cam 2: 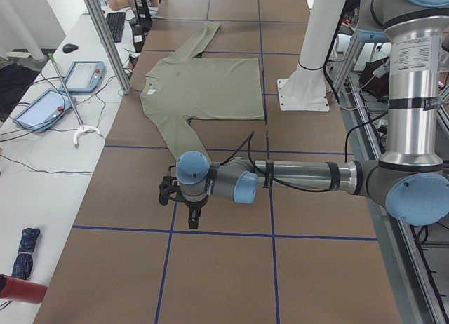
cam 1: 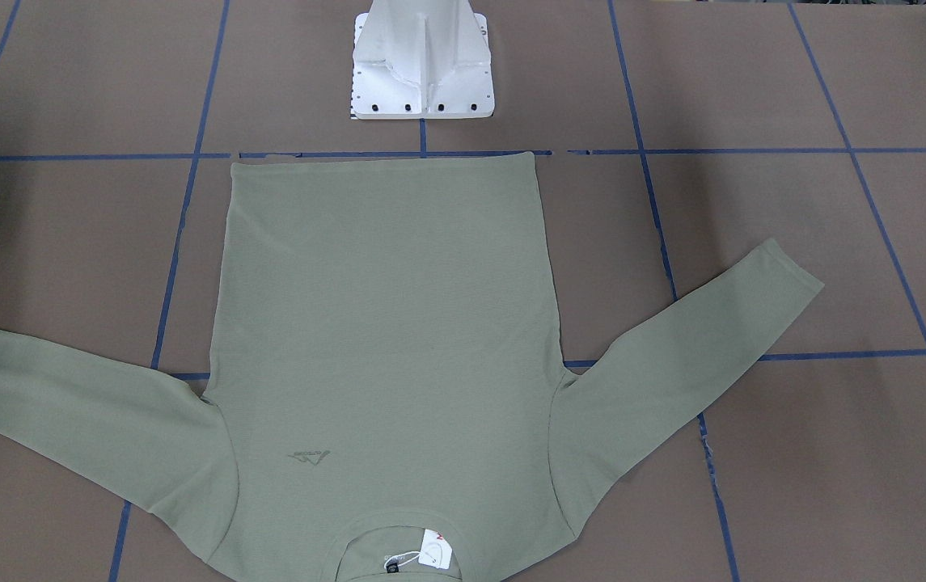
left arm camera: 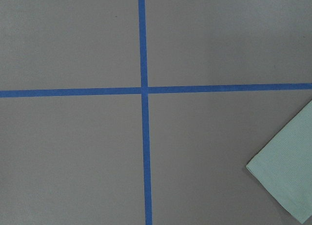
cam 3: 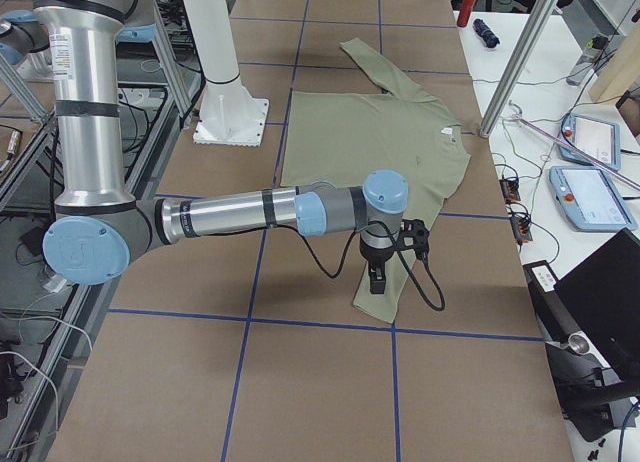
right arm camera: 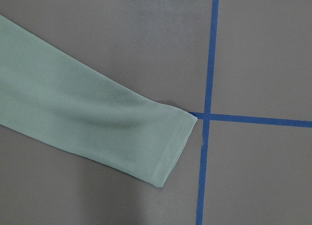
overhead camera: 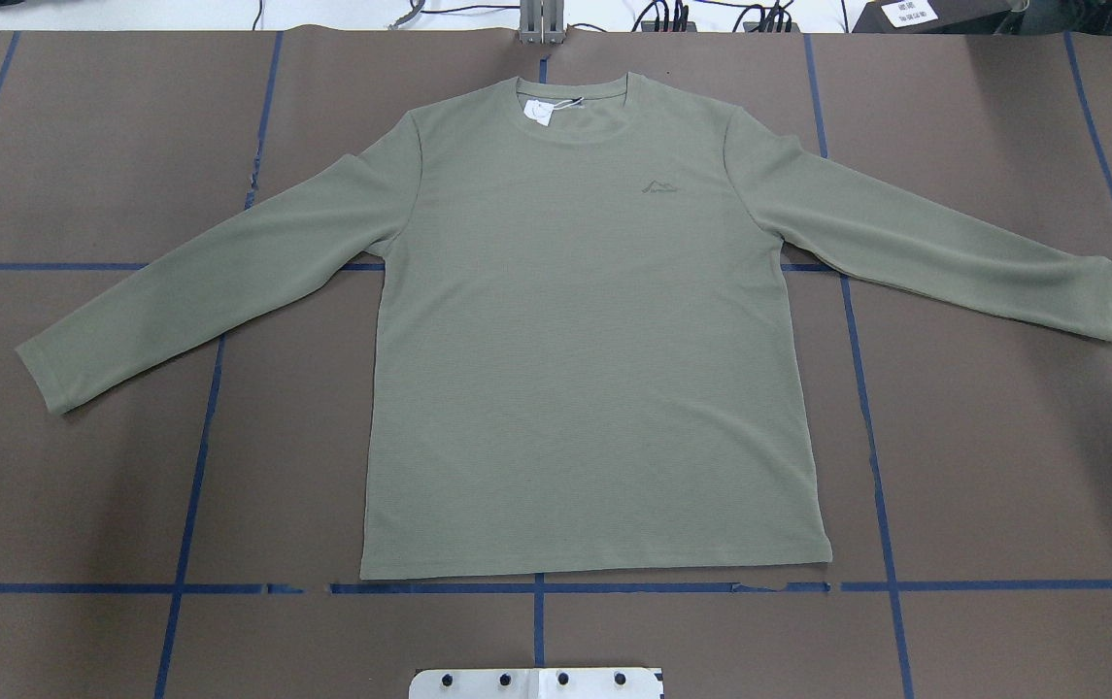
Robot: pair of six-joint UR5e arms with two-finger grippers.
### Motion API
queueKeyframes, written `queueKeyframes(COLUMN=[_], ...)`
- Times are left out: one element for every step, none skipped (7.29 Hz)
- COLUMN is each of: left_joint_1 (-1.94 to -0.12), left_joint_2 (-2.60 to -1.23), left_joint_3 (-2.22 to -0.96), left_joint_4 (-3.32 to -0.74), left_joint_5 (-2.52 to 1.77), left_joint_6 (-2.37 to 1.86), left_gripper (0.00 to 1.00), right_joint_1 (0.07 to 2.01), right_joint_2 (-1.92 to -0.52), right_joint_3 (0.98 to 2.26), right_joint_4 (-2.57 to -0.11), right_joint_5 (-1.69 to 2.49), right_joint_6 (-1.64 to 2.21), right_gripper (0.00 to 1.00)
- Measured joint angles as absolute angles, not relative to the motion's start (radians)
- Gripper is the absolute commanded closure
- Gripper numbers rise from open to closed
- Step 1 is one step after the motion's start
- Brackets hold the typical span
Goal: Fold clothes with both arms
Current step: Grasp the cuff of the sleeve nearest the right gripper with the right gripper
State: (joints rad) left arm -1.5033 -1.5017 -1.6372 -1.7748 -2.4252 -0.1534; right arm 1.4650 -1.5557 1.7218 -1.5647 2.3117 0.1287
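A sage-green long-sleeved shirt (overhead camera: 594,340) lay flat and face up in the middle of the brown bench (overhead camera: 80,485). Its collar (overhead camera: 575,107) pointed at the bench's far edge and its hem (overhead camera: 594,568) at the edge nearest the robot's white pedestal (cam 1: 422,65). Both sleeves were spread toward the bench's two ends.

The left gripper (cam 2: 193,217) hung well above bare bench just beside the left cuff (left arm camera: 287,181). The right gripper (cam 3: 377,280) hung above the right cuff (right arm camera: 170,147). Each showed only from the side, so I could not tell whether either was spread or pressed together. Neither appeared to hold cloth.

The knit looked light, soft and limp. It would likely sag, stretch and drag if lifted at one point. The cuffs, shoulder seams and hem corners seemed the best holds, with both layers pinched together close against the bench.
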Motion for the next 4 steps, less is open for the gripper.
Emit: queueKeyframes(left_joint_1=[-1.503, -1.503, -1.503, -1.502], left_joint_2=[-1.502, -1.502, -1.507, -1.518], left_joint_3=[-1.637, -1.639, -1.64, -1.642], left_joint_4=[-1.776, -1.778, -1.779, -1.781], left_joint_5=[-2.425, -2.424, -2.424, -2.425], left_joint_6=[-0.152, -0.15, -0.15, -0.148], left_gripper=[0.0, 0.0, 0.0, 0.0], right_joint_1=[1.465, 1.465, 1.465, 1.459], right_joint_2=[-1.555, -1.555, -1.553, -1.548], right_joint_3=[1.725, 1.729, 1.731, 1.731], right_joint_4=[-1.565, -1.565, -1.564, -1.563], right_joint_5=[2.312, 2.314, 2.315, 2.317], right_joint_6=[0.129, 0.131, 0.135, 0.14], right_gripper=[0.0, 0.0, 0.0, 0.0])
